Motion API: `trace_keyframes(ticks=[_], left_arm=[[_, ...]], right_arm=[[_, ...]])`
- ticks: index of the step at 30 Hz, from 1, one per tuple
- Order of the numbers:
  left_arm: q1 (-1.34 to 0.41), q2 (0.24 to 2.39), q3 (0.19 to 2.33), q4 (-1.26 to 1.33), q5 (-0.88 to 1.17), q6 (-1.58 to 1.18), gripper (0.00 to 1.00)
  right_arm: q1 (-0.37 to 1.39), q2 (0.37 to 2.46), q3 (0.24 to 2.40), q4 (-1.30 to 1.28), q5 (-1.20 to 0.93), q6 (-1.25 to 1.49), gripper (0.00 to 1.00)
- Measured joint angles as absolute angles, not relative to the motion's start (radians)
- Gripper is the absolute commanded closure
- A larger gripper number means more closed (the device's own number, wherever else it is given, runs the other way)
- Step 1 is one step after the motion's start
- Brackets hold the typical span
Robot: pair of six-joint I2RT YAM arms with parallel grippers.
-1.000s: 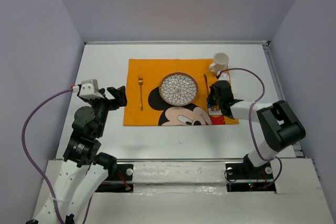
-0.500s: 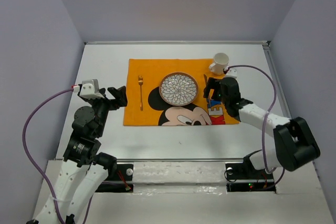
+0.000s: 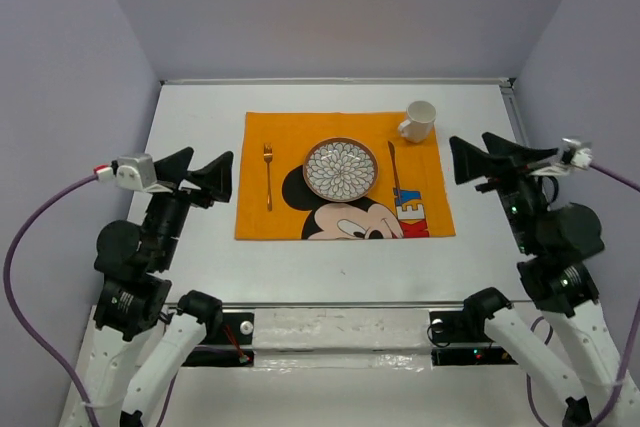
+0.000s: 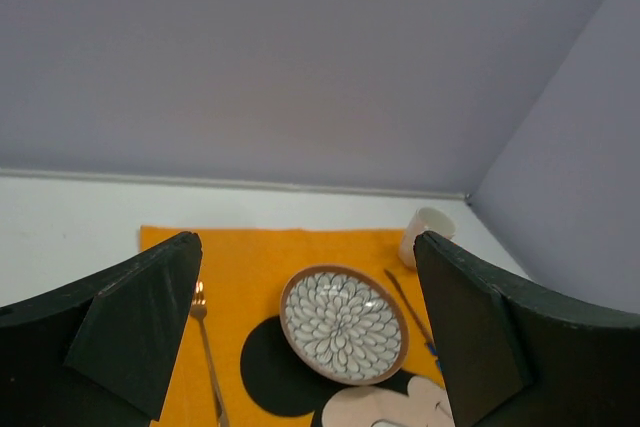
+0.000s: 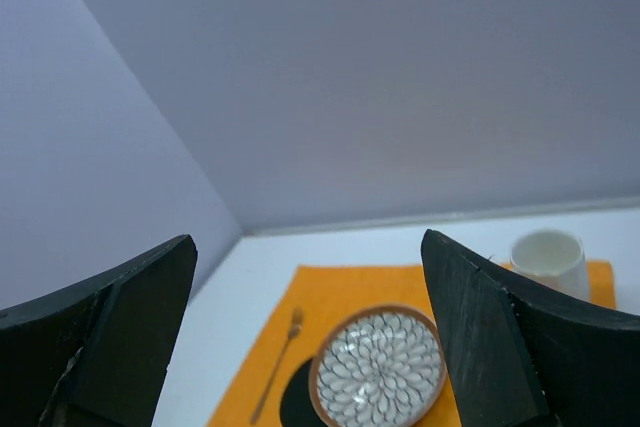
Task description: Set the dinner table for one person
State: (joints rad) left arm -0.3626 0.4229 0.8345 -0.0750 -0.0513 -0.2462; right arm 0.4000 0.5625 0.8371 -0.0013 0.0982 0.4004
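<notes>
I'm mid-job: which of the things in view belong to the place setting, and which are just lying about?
Belongs:
white matte dinner table
orange Mickey Mouse cloth mat
round flower-patterned plate
gold fork
slim metal knife
white ceramic mug

Not the setting's:
purple cables on the arms
left gripper and right gripper, both open, empty

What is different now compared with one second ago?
The right gripper opened, let go of the knife on the mat and drew back to the right. The left gripper also drew back a little. The plate, fork and cup stayed in place.
</notes>
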Motion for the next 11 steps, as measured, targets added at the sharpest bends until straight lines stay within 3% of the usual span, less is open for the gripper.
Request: trace_keyframes(ticks=[5,11], left_arm=[[-0.363,0.387,0.903,-0.025,-0.042,-0.244,0.01],[-0.363,0.373,0.908,-0.014,-0.041,-0.244,0.01]], right_arm=[[0.400,0.390,0.875,0.001,0.088,0.401,0.00],[0.400,0.385,0.868,-0.020,0.081,0.402,0.00]])
